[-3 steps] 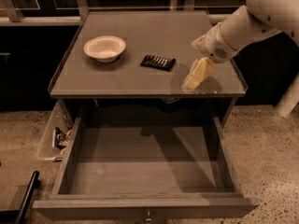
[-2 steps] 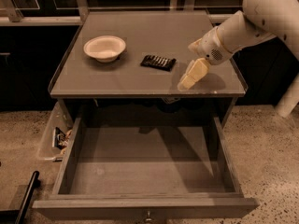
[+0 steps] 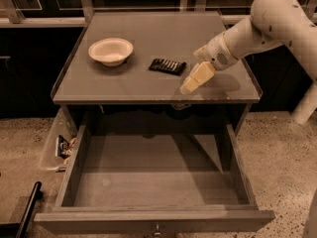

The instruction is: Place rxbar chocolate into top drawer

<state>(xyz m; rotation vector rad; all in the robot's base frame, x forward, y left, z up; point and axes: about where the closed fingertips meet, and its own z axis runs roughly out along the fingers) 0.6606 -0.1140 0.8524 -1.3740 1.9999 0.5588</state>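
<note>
The rxbar chocolate [image 3: 168,66] lies on the tabletop [image 3: 148,86], right of a cream bowl [image 3: 111,50]; the gripper [image 3: 191,84] hovers just right of the bar, apart from it; the top drawer [image 3: 148,216] stands open; grasping and placing remain.

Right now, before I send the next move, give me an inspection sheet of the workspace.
Surface: grey tabletop, two items on it.
Job's things: rxbar chocolate flat on the tabletop; top drawer pulled open, nothing in it.
Clutter: cream bowl left of the bar; clear bin beside the drawer, small items inside.
Grippers: gripper over the tabletop's front right, apart from the bar.
Cables: nothing seen.
Surroundings: speckled floor, dark cabinets behind.
</note>
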